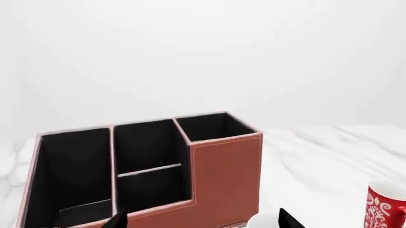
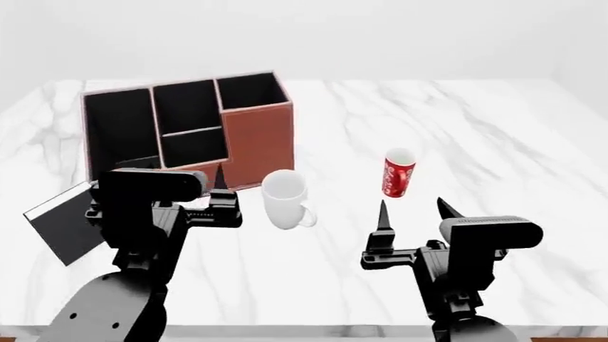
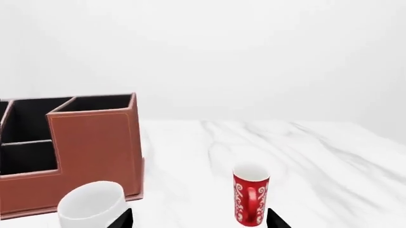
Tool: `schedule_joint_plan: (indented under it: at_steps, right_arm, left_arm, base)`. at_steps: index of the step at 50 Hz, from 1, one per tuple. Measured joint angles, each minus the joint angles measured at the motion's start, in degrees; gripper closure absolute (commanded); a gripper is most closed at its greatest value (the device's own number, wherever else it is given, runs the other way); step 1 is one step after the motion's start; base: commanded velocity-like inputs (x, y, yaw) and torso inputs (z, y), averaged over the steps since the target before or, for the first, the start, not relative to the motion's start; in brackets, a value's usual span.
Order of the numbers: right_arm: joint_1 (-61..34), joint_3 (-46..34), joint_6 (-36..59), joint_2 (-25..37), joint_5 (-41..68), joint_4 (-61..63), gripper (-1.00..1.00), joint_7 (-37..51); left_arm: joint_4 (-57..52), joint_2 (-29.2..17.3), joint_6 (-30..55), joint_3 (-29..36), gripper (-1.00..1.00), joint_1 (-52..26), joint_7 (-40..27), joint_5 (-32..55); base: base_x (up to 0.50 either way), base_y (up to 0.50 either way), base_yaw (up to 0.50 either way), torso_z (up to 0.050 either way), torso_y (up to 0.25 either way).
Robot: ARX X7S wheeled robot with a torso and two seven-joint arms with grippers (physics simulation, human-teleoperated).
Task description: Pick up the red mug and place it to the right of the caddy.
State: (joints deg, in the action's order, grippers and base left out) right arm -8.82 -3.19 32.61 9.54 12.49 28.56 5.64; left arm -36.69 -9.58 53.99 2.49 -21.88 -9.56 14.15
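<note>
White mug (image 2: 285, 199) stands between caddy (image 2: 190, 128) and red mug (image 2: 398, 173). Right gripper (image 2: 414, 212): jaws wide, empty. Left gripper (image 2: 221, 187): jaws spread, empty.

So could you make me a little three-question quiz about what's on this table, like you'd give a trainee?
1. True or false: the small red mug with the white swirly pattern stands upright.
2. Which lies nearest the reddish-brown leather-look caddy? A) the red mug B) the plain white mug C) the right tool
3. Fill in: the left tool and right tool are both ____.

Key: 1 true. 2 B: the white mug stands upright just in front of the caddy. 3 open; neither holds anything.
</note>
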Motion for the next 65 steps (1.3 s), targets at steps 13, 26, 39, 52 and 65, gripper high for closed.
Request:
schedule_joint_plan:
  at_steps: [13,26,39,52,65]
  right_arm:
    - [-0.5,0.0,0.6,0.3,1.0,-0.5,-1.0,0.1]
    - [-0.4,-0.4,-0.1,0.5,1.5,-1.5,-1.0,0.3]
    - [-0.1,-0.6,-1.7,0.9,1.7,-2.2,-1.0,0.4]
    - [0.6,-0.4,-3.0,1.6,2.2,-3.6,-1.0,0.4]
    - [4.5,1.5,-6.0,2.6,2.0,-6.0,-1.0,1.2]
  left_arm:
    - [-0.1,-0.6,0.8,0.0,-1.0,-0.5,-0.5,0.4]
    - [0.6,-1.0,0.3,-0.1,-1.0,-0.4,-0.8,0.7]
    - [1.2,-1.4,-0.5,-0.2,-1.0,0.0,-1.2,1.0]
    - [1.9,-1.8,-1.3,0.0,-1.0,0.3,-1.5,1.2]
    - [2.2,-2.1,-1.8,0.3,-1.0,0.5,-1.8,1.5]
  base:
    - [0.5,0.0,0.0,0.0,0.0]
    - [0.47,0.0,0.0,0.0,0.002]
    - [0.0,0.0,0.0,0.0,0.001]
    - [0.0,0.0,0.0,0.0,0.0]
    - [0.0,0.0,0.0,0.0,0.0]
